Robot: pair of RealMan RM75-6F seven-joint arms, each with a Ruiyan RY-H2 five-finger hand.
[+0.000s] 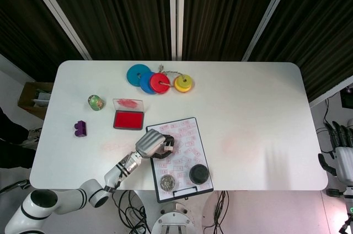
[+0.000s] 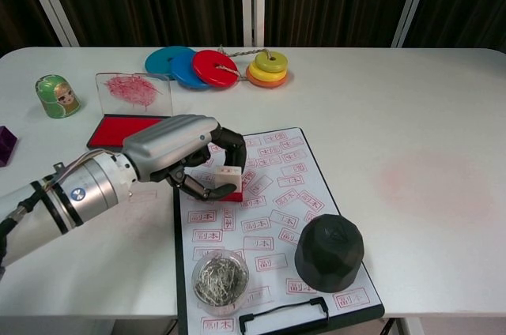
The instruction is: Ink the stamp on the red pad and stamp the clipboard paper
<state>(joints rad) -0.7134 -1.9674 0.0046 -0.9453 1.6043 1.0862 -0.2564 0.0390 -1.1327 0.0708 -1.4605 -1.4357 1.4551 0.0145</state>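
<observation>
The left hand (image 2: 178, 153) reaches in from the near left and grips the stamp (image 2: 228, 183), a small white block with a red base, between its thumb and curled fingers (image 2: 229, 141). The stamp's red base rests on the clipboard paper (image 2: 273, 216), near the paper's far left corner, and the block leans slightly. In the head view the same hand (image 1: 153, 143) covers most of the stamp, so only a bit of white shows at its fingertips.

The paper is printed all over with small red rectangular marks and lies on a black clipboard (image 2: 180, 272) whose clip (image 2: 281, 319) sits at the near edge. On the paper stand a dark rounded object (image 2: 329, 251) to the near right and a clear cup of paper clips (image 2: 220, 278) to the near left, apart from each other.

The red pad (image 2: 118, 131) lies open on the white table (image 2: 411, 106) just left of the clipboard's far corner, its clear lid (image 2: 133, 90), smeared with red, standing up behind it. Farther left are a small green doll (image 2: 56, 95) and a purple block (image 2: 6, 145). At the far side lie blue, red and yellow discs (image 2: 213, 66) strung together.

The right hand (image 1: 343, 151) hangs off the table's right edge in the head view, fingers straight, apart and holding nothing.
</observation>
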